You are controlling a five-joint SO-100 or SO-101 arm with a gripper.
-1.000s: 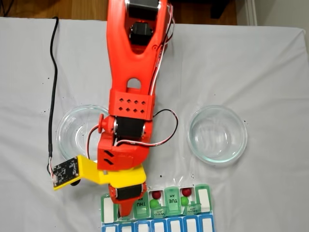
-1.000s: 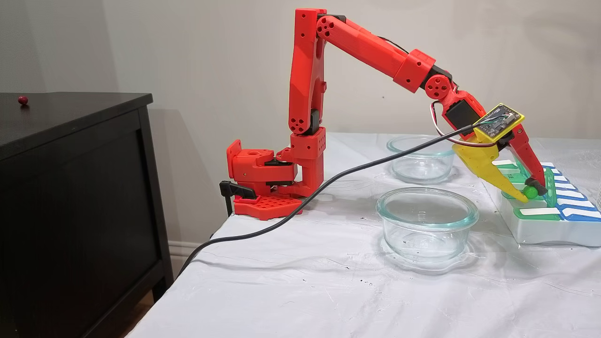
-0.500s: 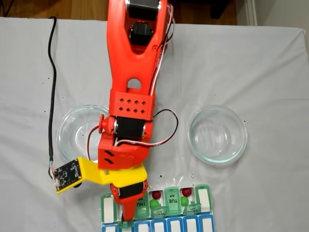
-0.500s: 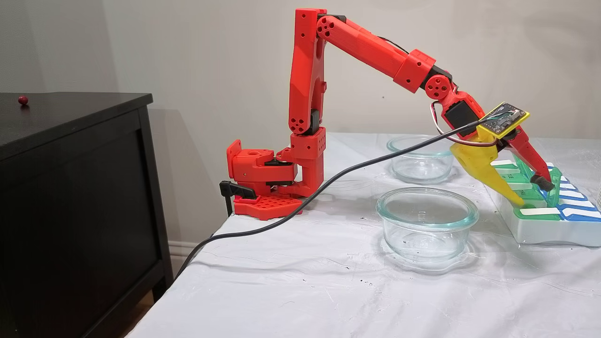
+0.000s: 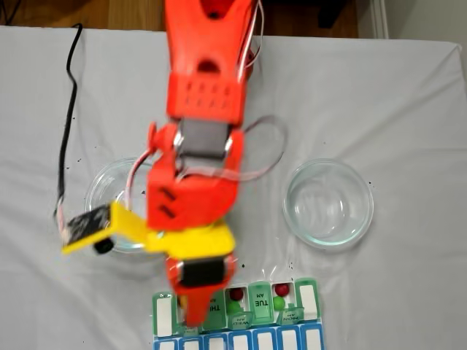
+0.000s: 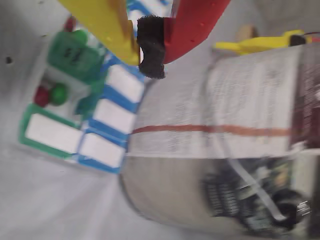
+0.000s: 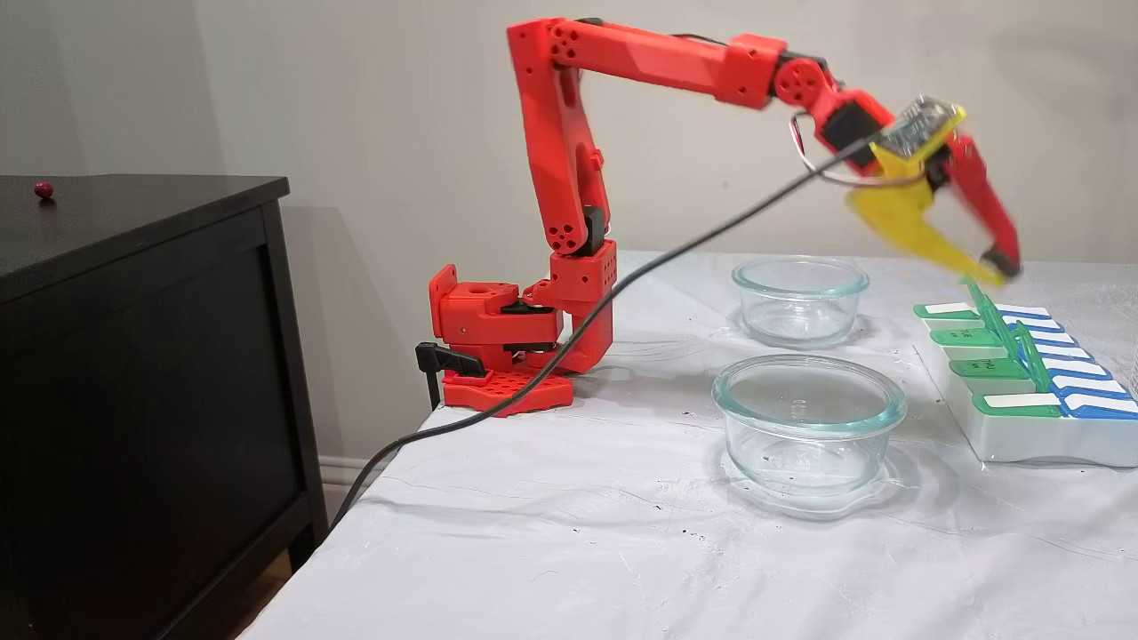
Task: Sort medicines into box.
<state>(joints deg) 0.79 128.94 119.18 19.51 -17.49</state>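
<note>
Wrist view shows the gripper [image 6: 141,50] with its tips nearly together and empty — lifted clear above the box [image 6: 75,145] at eight o'clock, where red and green medicines [image 6: 50,94] sit in one compartment.
</note>
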